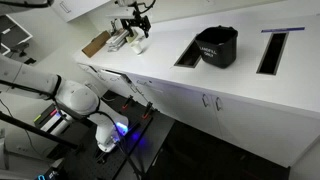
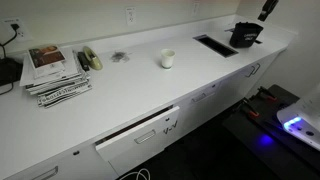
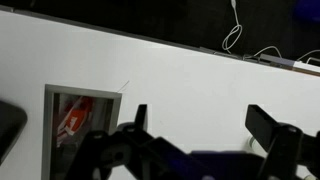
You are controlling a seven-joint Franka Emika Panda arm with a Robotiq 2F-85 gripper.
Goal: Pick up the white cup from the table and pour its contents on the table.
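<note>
The white cup (image 2: pixel 167 59) stands upright on the white table (image 2: pixel 130 100), left of a dark cut-out (image 2: pixel 211 43). Its contents do not show. My gripper (image 2: pixel 267 10) shows only in part at the top right edge, high up and far from the cup. In an exterior view the gripper (image 1: pixel 135 18) hangs above the table (image 1: pixel 170 75) over a cluster of pale items, and I can pick the cup out there. In the wrist view the gripper (image 3: pixel 200 115) is open and empty, its fingers wide apart over the table (image 3: pixel 180 70).
A black bin (image 1: pixel 217 45) stands between two cut-outs (image 1: pixel 272 50) and also shows in an exterior view (image 2: pixel 247 35). Brown cardboard (image 1: pixel 97 43) and stacked magazines (image 2: pixel 50 72) lie further along. The wrist view shows a cut-out (image 3: pixel 80 115) with something red inside and cables (image 3: pixel 235 35) on the floor.
</note>
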